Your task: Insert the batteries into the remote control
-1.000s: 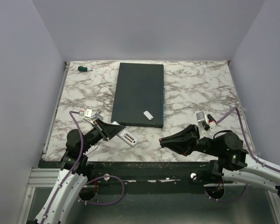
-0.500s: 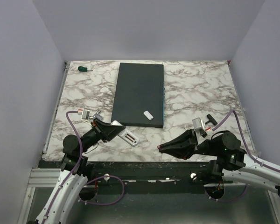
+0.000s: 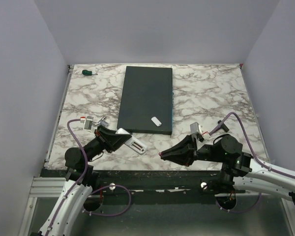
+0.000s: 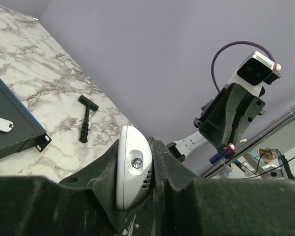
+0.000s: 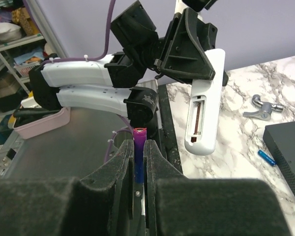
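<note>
At the worktop's (image 3: 211,98) near edge, left tool (image 3: 121,139) clamps remote control (image 3: 136,145); right tool (image 3: 163,155), apart, pinches purple battery (image 5: 139,150), only its tip visible from above.

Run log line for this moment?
left gripper: shut on remote control, bay exposed | right gripper: shut on purple battery | blue battery: on table

We find no text, label, brand, number or sign that we can read in any of the views. The remote control (image 5: 205,98) shows us plain white casing and an open battery bay. Any print on the purple-blue battery (image 5: 139,150) is too small for us to make out.
</note>
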`<state>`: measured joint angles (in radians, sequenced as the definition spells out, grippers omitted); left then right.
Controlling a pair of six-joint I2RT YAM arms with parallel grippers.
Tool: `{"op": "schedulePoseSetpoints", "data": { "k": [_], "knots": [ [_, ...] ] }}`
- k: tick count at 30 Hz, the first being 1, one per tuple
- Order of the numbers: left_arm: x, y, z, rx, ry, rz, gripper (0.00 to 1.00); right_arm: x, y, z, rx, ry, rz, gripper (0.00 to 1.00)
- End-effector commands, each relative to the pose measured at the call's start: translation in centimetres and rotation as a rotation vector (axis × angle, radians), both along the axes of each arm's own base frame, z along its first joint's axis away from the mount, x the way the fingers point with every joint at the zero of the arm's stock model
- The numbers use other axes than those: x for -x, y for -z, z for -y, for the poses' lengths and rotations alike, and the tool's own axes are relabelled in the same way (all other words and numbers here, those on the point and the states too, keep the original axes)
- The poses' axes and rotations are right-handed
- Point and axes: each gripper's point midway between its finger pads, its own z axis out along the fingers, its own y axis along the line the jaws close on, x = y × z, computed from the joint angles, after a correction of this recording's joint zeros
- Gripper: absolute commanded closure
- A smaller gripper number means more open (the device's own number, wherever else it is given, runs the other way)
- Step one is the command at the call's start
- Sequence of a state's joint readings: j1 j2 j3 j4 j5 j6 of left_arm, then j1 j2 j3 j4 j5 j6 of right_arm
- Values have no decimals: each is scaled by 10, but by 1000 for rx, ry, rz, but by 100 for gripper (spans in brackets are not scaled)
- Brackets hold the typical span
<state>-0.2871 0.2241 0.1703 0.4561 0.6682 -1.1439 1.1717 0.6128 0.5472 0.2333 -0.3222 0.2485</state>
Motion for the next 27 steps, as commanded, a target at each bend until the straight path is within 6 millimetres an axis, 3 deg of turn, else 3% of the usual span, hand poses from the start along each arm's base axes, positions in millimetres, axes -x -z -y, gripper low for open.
{"op": "schedulePoseSetpoints", "data": {
  "k": [1,6,11,18,27],
  "knots": [
    [10,-10,0,8,20,108,100,-8,-9,-2,-7,40,2,99],
    [19,-15,0,-3,34,222,100,-40,-6,-1,-16,219,-86,99],
    [29,-22,-1,-29,31,348,100,-41,-12,1,-64,224,-61,99],
    [62,-45,0,-28,105,540,100,-53,-11,8,-59,303,-60,99],
    [85,-58,-2,4,169,616,100,-57,-3,12,-28,333,-63,99]
  ]
}}
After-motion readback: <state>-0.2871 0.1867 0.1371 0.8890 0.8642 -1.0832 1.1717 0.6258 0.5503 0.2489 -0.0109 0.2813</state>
